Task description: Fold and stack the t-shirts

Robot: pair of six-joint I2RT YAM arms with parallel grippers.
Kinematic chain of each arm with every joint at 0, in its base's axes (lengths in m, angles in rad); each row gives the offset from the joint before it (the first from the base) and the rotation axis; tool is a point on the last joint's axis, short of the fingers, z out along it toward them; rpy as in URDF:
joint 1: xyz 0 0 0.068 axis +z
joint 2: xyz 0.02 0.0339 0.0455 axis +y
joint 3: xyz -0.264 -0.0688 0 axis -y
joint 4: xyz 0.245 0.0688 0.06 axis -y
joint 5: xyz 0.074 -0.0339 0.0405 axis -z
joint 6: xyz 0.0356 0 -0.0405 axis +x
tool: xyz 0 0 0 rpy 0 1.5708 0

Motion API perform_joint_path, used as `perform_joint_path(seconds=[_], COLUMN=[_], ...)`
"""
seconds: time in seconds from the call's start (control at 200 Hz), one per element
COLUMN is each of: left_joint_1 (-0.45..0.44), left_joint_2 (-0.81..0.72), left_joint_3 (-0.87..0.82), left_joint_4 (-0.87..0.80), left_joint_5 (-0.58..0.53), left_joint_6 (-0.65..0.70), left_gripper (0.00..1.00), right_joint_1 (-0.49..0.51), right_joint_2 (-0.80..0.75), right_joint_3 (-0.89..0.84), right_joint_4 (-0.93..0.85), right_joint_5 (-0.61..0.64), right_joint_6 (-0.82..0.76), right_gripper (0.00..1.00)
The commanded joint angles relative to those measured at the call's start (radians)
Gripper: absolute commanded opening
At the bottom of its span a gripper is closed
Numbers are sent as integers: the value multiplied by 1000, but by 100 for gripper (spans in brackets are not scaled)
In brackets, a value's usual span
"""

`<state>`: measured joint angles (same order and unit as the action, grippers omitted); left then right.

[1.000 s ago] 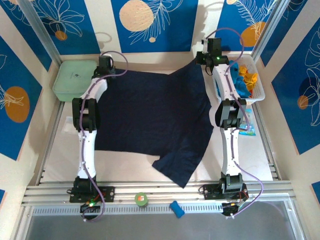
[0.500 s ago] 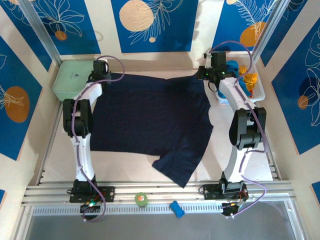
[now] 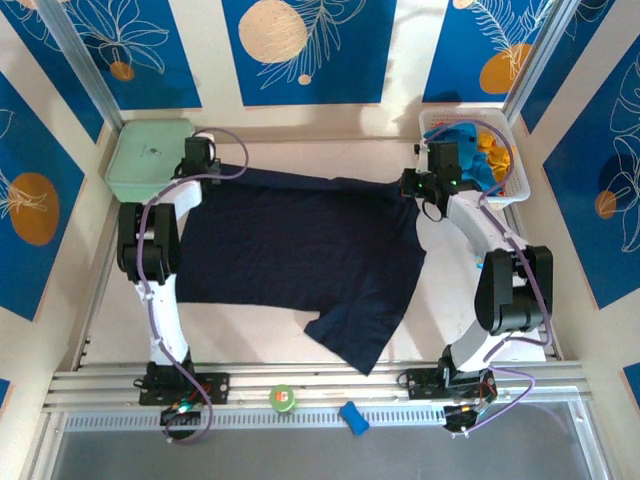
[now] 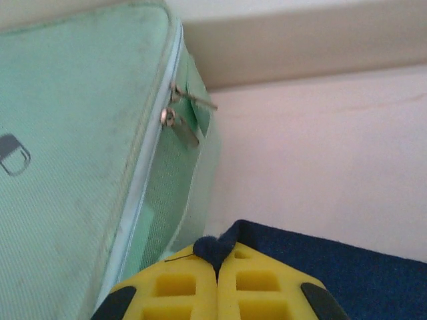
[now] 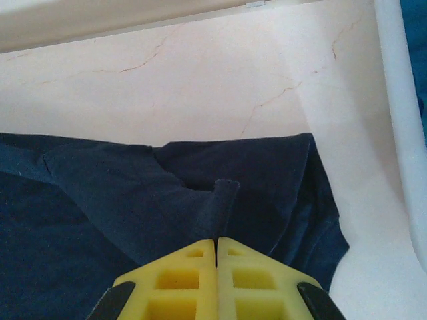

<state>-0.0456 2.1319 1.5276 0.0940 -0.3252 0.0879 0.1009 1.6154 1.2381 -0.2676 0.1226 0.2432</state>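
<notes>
Pinching the far left corner of the navy shirt (image 3: pixel 300 250), the left gripper (image 4: pixel 217 261) sits closed beside the green box (image 4: pixel 80 133). The shirt lies spread across the table (image 5: pixel 200 67). The right gripper (image 5: pixel 215 245) clamps its far right corner near the white basket (image 5: pixel 393 100).

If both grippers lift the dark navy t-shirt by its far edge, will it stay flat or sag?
Probably sag: the navy t-shirt bunches into a ridge where the right gripper pinches it. It likely weighs little, as thin cloth lying flat. The near sleeve may drag behind.
</notes>
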Motion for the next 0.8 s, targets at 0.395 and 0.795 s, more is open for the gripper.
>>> perform_joint_path(seconds=[0.395, 0.795], left_joint_1=[13, 11], left_joint_2=[-87, -167], left_joint_3=[-75, -173], left_joint_4=[-89, -147], left_joint_5=[-16, 4], left_joint_6=[35, 37], left_gripper=[3, 44], right_joint_1=[18, 46], right_joint_2=[-49, 95], right_joint_3=[-114, -85], right_joint_4=[-130, -395], right_joint_5=[-124, -156], right_joint_6=[61, 129], right_gripper=[0, 0])
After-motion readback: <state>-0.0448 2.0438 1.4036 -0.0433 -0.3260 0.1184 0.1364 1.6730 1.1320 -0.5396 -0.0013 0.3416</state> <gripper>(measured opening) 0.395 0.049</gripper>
